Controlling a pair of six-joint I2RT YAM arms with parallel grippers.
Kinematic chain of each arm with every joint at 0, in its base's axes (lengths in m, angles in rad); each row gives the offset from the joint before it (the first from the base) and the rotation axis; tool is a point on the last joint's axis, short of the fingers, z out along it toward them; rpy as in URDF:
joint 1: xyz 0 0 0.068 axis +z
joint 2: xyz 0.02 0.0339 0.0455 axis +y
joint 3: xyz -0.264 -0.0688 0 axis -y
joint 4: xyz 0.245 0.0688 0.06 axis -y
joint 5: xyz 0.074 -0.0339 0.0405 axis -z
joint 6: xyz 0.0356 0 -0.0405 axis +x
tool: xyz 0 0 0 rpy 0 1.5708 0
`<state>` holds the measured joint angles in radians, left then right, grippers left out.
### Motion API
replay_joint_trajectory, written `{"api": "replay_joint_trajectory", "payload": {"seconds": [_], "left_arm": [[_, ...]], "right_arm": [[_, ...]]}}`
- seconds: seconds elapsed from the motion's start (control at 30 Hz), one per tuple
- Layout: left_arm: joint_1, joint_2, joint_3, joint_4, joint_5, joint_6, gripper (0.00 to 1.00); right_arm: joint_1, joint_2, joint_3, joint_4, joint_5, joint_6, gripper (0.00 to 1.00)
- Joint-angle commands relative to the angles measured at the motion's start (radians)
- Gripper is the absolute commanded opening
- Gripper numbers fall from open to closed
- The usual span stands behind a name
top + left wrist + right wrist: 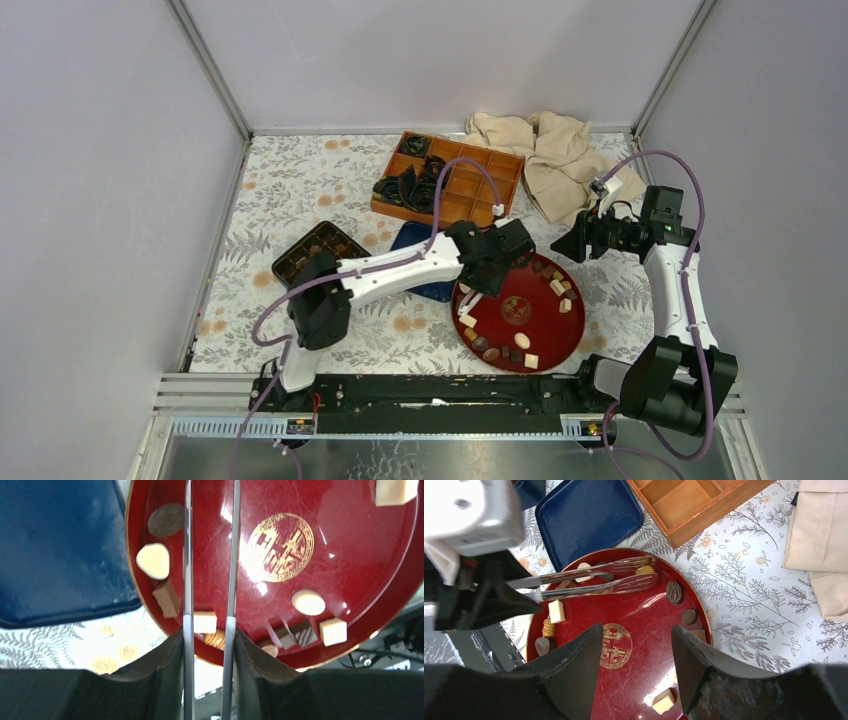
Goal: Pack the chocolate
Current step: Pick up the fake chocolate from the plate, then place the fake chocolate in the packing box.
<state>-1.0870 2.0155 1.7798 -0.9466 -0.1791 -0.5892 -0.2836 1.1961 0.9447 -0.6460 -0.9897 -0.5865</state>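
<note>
**Left hand** (207, 635): pinching a pair of tongs (634, 582). Its fingers press on the outer faces of the two metal arms, which I see close together but not meeting.

**Tongs:** they reach across the red plate (545, 325), with the forked tips above the rim on the side towards the box (470, 190).

**Chocolate** (308, 602): loose on the plate, mostly ringed along the rim, in cream, mid-brown and dark pieces. In my left wrist view a cream square (205, 622) shows between the tong arms. I cannot tell whether they touch it.

**Right hand** (636, 630): it hangs just beside the plate, fingers spread, with nothing between them.

**Surroundings:** a blue tray (584, 515) lies just beside the plate on the floral worktop (300, 180). The wooden box behind has compartments, some holding black paper cups (412, 188). A beige cloth (545, 150) lies to its right.
</note>
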Motion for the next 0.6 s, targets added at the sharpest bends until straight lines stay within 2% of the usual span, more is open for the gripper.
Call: {"api": "replay_joint_trajectory", "payload": {"seconds": [0.0,0.23,0.43,0.57], "left_arm": [[-0.007,-0.137,-0.08,0.009,0.023,-0.03,0.08],[-0.008,-0.322,-0.225,-0.007,0.031,-0.099,0.07],[0.007,-0.492,-0.241,-0.213,-0.038,-0.182,0.07],[0.049,-0.618,-0.314,-0.335,-0.054,-0.246,0.07]], "right_arm": [[-0.005,0.002,0.028,-0.014,-0.043,-0.016,0.6],[-0.005,0.002,0.028,-0.014,-0.048,-0.016,0.6],[-0.005,0.004,0.029,-0.017,-0.058,-0.016,0.6],[-0.005,0.002,0.031,-0.021,-0.064,-0.017,0.6]]}}
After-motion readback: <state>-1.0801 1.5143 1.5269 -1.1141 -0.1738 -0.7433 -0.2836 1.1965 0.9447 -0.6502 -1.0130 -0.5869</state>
